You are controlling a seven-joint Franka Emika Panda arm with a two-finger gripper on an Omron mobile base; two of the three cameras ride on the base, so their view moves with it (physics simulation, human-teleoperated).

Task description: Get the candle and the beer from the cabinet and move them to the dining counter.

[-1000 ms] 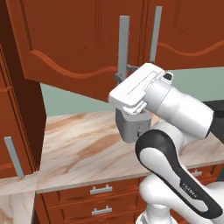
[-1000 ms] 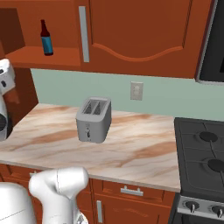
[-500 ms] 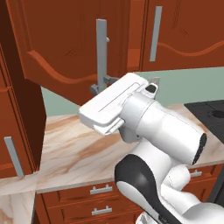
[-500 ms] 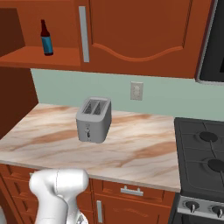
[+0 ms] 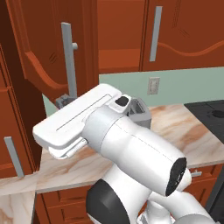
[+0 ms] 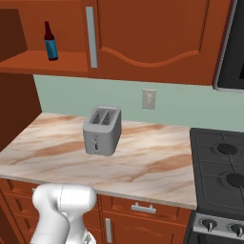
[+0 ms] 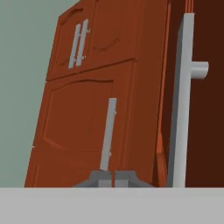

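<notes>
The beer, a dark bottle with a blue label, stands upright on the shelf of the open cabinet. The candle and the dining counter are out of view. The cabinet's door stands swung out to the left, its grey bar handle upright. My gripper sits low beside that handle. In the hand view its fingertips are pressed together with nothing between them, and the door handle runs just to their right.
A grey toaster stands on the marbled counter below the cabinet. A black stove lies to the right. A shut cabinet door adjoins the open bay. My bulky arm blocks much of the left base view.
The jaws have closed. The cabinet door and its handle have swung further left, and my hand has followed them left and lower.
</notes>
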